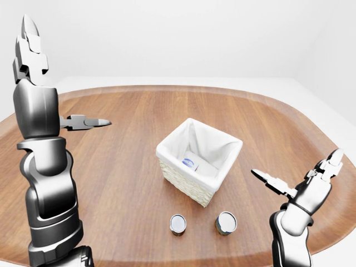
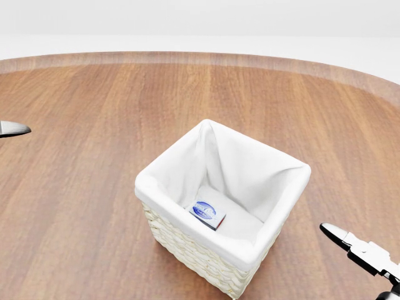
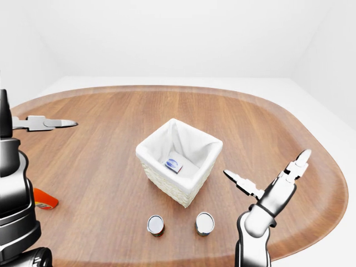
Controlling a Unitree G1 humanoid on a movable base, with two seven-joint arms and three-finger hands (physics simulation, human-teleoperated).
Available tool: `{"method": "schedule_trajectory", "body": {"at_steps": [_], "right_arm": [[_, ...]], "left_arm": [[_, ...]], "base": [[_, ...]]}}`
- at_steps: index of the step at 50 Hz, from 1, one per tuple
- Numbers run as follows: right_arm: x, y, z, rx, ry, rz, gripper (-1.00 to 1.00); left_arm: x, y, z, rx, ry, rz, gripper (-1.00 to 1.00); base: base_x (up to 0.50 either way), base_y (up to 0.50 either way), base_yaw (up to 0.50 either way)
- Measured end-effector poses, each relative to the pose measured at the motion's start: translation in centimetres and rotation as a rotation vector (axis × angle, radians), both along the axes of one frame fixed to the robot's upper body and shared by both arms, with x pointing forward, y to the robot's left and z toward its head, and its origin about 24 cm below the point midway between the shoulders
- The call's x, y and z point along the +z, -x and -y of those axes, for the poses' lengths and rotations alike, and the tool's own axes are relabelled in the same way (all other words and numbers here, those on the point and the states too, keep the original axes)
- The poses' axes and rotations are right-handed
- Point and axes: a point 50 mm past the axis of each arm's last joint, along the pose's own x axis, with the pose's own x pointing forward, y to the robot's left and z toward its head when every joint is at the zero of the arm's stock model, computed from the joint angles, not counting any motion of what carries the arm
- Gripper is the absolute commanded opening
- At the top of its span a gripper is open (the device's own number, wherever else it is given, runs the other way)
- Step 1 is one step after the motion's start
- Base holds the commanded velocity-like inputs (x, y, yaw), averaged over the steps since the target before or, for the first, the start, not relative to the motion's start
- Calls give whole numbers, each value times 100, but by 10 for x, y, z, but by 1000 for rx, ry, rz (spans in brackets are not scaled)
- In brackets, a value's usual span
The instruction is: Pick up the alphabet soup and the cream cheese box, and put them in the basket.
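White room, wood table (image 1: 111, 183). Our fingers (image 1: 267, 179) are spread on both hands, holding nothing. The box (image 2: 208, 214) lies in the basket (image 1: 169, 146); two cans (image 1: 178, 224) stand near it, rigid, smooth: we'd grip one's sides.

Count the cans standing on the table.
2. One can stands below the basket in the right-eye view; the other can is apart to its right, near the right hand. The left arm may hide more.
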Motion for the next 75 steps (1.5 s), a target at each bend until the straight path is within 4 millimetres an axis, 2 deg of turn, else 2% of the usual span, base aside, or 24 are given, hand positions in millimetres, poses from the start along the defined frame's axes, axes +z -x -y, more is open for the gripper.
{"method": "schedule_trajectory", "body": {"at_steps": [46,63,75], "right_arm": [[5,5,0,-10,9,19,100],[2,24,-2,-47,33,-50,100],[6,37,-5,-2,58,-99,100]], "left_arm": [[3,4,-1,-2,0,19,100],[2,3,-2,-1,6,16,100],[2,2,-2,0,8,11,100]], "base": [[0,0,0],[0,0,0],[0,0,0]]}}
